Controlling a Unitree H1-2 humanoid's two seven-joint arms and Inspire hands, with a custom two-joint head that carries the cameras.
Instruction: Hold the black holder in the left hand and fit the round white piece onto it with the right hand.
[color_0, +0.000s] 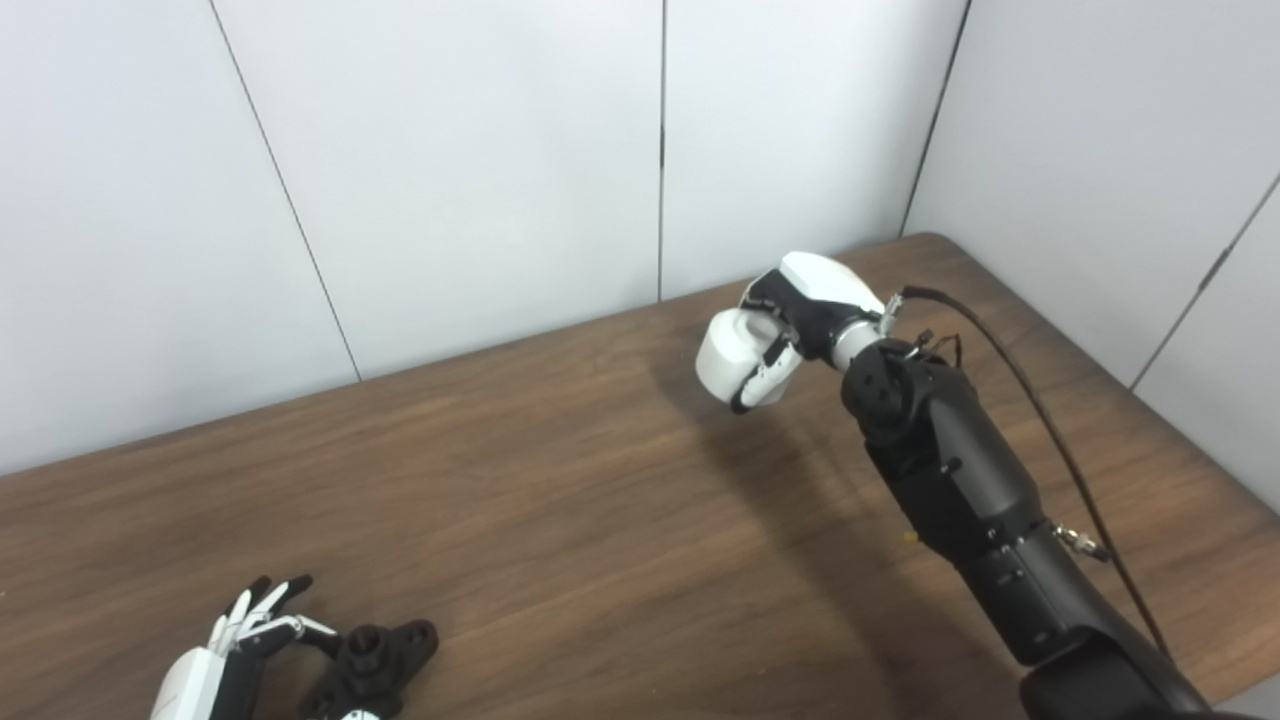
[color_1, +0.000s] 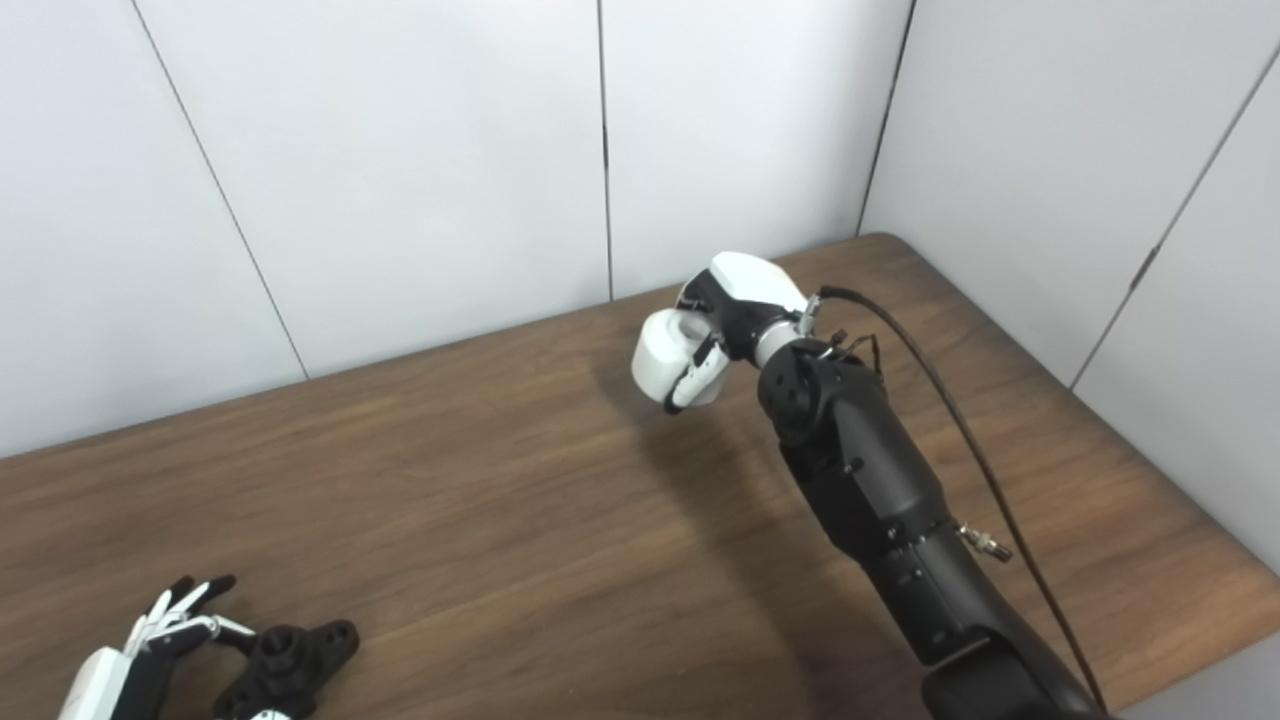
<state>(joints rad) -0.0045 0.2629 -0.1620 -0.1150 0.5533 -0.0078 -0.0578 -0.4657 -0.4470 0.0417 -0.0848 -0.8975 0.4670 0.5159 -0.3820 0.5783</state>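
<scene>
No readable brand, label or text on any part.

R hand (color_0: 790, 325): white glossy shell w/ black fingers, clamped around the round white piece (color_0: 728, 350). Piece is a smooth matte cylinder w/ rounded edges, held above the table (color_0: 560, 480) at approx. 1 o'clock in your view, near the far edge. R forearm is black, segmented, w/ a thin black cable (color_0: 1040, 420) looping along its outer side.

L hand (color_0: 235, 650): at approx. 7 o'clock, low at the frame edge, fingers spread forward. It grips the black holder (color_0: 372, 665); contact is partly cut off by the frame. Holder is matte black plastic w/ rounded lobes and a raised round boss at centre, held between the L thumb and finger.

Table: dark wood grain, rounded corner at 2 o'clock. Walls (color_0: 460, 150): plain white panels w/ thin dark seams.
</scene>
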